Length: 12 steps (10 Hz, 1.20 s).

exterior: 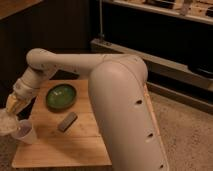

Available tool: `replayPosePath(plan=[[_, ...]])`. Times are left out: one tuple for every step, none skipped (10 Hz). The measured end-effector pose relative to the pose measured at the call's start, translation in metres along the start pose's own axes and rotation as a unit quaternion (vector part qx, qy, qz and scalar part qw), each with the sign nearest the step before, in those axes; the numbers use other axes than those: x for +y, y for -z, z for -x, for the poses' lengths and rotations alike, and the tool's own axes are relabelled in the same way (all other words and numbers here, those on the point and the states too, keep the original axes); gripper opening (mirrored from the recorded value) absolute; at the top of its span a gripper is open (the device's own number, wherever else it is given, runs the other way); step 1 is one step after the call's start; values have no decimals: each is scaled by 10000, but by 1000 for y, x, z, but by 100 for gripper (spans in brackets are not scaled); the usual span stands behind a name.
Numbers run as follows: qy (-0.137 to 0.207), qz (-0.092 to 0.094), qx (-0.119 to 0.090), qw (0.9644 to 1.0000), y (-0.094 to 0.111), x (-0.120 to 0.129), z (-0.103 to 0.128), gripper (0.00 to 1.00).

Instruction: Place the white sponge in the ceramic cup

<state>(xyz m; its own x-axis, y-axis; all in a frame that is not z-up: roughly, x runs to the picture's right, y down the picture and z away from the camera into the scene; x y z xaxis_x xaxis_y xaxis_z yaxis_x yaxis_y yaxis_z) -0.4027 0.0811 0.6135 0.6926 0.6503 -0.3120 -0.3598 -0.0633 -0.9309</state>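
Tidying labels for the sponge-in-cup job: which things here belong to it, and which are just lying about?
Job: white sponge; ceramic cup; gripper, at the table's left edge just above them.
Lying about: green bowl; dark grey block, both on the wooden table.
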Motion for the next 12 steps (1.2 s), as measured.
replayPosePath(plan=[[133, -9, -39, 9999, 0, -1, 3, 13], [222, -15, -62, 9997, 0, -3, 4, 13], [312, -16, -97, 9995, 1, -5, 6, 13], [413, -9, -139, 9990, 1, -8, 9, 13], [488, 0, -170, 9987, 3, -10, 10, 13], [561, 9, -190, 9982, 4, -12, 12, 13], [771, 16, -169, 9969, 4, -12, 14, 13], [983, 11, -144, 9951, 4, -12, 16, 13], [1133, 10, -98, 9935, 4, -12, 17, 13], [1270, 11, -52, 9919, 2, -11, 19, 13], [1341, 11, -32, 9910, 1, -11, 20, 13], [1404, -3, -24, 9901, 1, -11, 20, 13]])
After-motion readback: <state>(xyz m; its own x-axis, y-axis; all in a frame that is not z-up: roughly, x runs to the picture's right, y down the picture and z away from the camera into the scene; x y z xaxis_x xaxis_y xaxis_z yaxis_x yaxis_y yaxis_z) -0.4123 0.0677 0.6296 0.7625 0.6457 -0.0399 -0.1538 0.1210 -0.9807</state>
